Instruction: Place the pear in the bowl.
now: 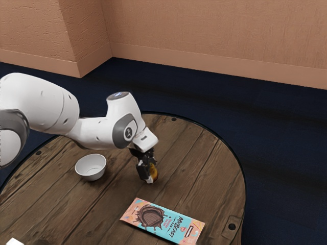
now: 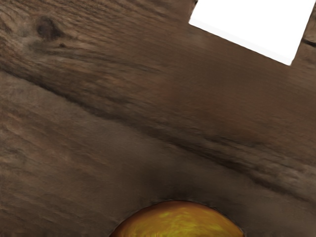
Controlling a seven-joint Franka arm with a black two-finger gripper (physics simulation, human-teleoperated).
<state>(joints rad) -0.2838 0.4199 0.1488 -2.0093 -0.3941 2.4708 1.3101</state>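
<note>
In the exterior view the black gripper (image 1: 149, 174) points down low over the middle of the table, with the yellow-orange pear (image 1: 155, 172) right at its tip and partly hidden by it. How the gripper stands around the pear is hidden. The rounded top of the pear (image 2: 178, 220), yellow with reddish-brown edges, shows at the wrist view's lower edge, close under my hand. A white bowl (image 1: 91, 167) stands upright on the table, toward the exterior view's left from the gripper; its visible inside holds nothing.
A teal and pink chocolate bar package (image 1: 163, 221) lies flat on the round wooden table (image 1: 204, 173), nearer the exterior camera than the gripper. A white object (image 1: 14, 242) is at that view's lower left corner. A white block (image 2: 252, 27) appears in the wrist view.
</note>
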